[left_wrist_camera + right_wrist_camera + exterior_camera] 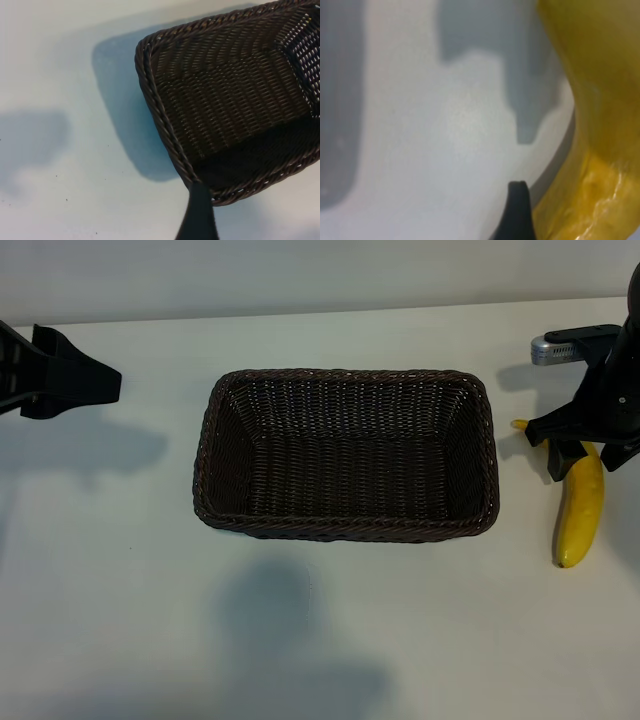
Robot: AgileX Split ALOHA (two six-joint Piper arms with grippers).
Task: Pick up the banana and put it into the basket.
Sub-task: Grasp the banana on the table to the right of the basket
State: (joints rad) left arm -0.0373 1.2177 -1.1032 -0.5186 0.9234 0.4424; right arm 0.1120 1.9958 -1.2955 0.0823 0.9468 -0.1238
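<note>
The dark-brown wicker basket [345,455] stands in the middle of the white table with nothing in it. The yellow banana [580,510] lies on the table just to the right of it, stem end pointing away from the front edge. My right gripper [587,452] is down over the banana's stem half, open, one finger on each side of the fruit. In the right wrist view the banana [600,100] fills one side, close beside one black fingertip [519,210]. My left gripper [100,385] hangs open at the far left, holding nothing; its wrist view shows a corner of the basket [165,115].
A grey and black part of the rig [565,345] sits at the back right behind the right arm. Bare table [330,640] lies in front of the basket and between the basket and the left arm.
</note>
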